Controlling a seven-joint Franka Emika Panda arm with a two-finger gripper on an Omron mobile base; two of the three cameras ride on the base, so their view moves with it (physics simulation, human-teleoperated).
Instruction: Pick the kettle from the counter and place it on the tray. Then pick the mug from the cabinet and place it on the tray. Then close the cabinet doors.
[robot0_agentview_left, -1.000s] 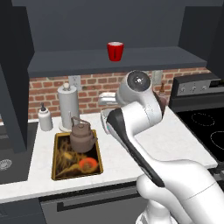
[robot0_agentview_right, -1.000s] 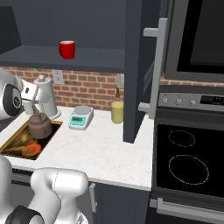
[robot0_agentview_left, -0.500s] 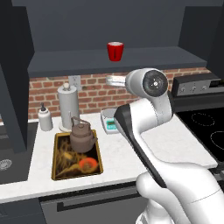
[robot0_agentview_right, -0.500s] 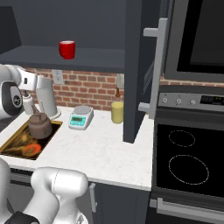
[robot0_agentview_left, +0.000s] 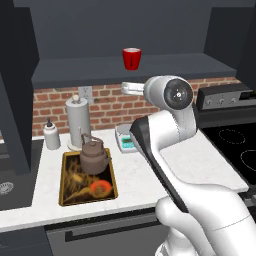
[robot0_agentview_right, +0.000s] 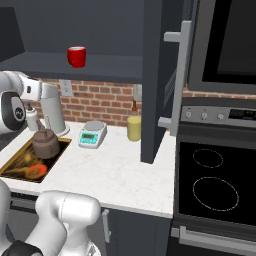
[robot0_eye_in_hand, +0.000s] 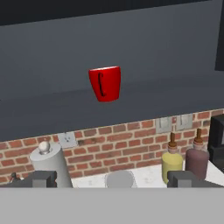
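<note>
The brown kettle (robot0_agentview_left: 94, 156) (robot0_agentview_right: 46, 143) stands upright at the far end of the black, gold-rimmed tray (robot0_agentview_left: 75, 192) (robot0_agentview_right: 15, 165) on the white counter (robot0_agentview_left: 200, 160). The red mug (robot0_agentview_left: 132, 58) (robot0_agentview_right: 76, 56) (robot0_eye_in_hand: 105, 83) sits on the shelf of the dark cabinet (robot0_agentview_left: 125, 70). Both cabinet doors are swung open, one on the left (robot0_agentview_left: 17, 85) and one on the right (robot0_agentview_right: 157, 75). My gripper (robot0_agentview_left: 126, 88) (robot0_eye_in_hand: 113, 179) hangs open and empty just below the shelf, under the mug and pointing toward the brick wall.
A grey paper-towel roll (robot0_agentview_left: 78, 122) and a white bottle (robot0_agentview_left: 51, 135) stand behind the tray. A white-and-teal scale (robot0_agentview_right: 92, 134) and a yellow jar (robot0_agentview_right: 134, 127) sit further right. The black stovetop (robot0_agentview_right: 210, 180) lies at the right, a sink (robot0_agentview_left: 10, 175) at the left.
The hand has risen from lower down to just under the shelf, staying open. The kettle rests still on the tray.
</note>
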